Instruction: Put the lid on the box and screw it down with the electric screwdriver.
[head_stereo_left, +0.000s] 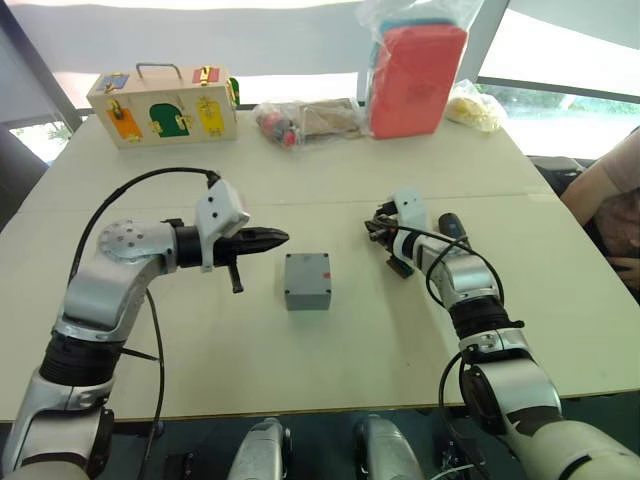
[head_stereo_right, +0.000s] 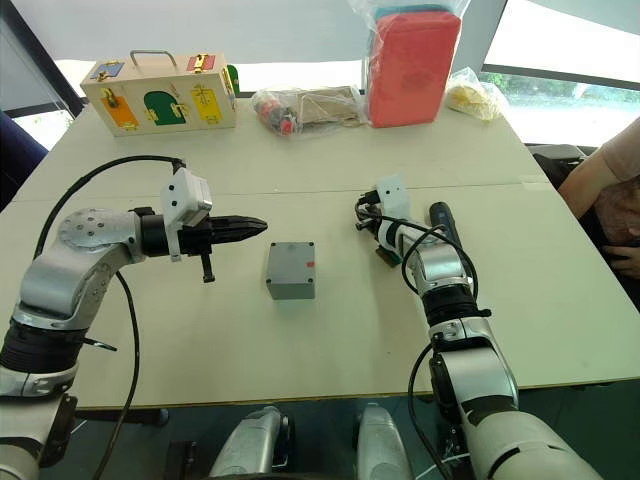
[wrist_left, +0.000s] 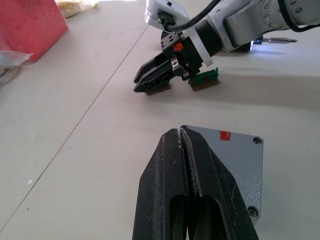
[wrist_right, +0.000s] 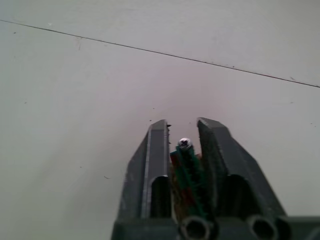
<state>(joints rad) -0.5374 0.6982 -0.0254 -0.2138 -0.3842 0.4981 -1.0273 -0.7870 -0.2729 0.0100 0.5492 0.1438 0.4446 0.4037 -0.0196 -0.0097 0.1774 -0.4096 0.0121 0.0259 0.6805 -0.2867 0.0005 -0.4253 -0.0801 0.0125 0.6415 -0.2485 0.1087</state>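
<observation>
Grey plastic, the box (head_stereo_left: 307, 281) sits at frame centre with its lid (wrist_left: 235, 150) already on: stiff, light, likely to slide, so best steadied by its side walls. The left gripper (head_stereo_left: 268, 238), pressed together, hovers just left. The right gripper (wrist_left: 152, 80) is closing on a screw at a green-brown piece (wrist_right: 186, 167); the screwdriver (head_stereo_right: 441, 222) lies right of it.

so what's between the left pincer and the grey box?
Nothing: bare tabletop. In the left eye view the left pincer, shut, hangs just short of the grey box, lid already on. The left wrist view shows its fingertips at the box's edge.
</observation>
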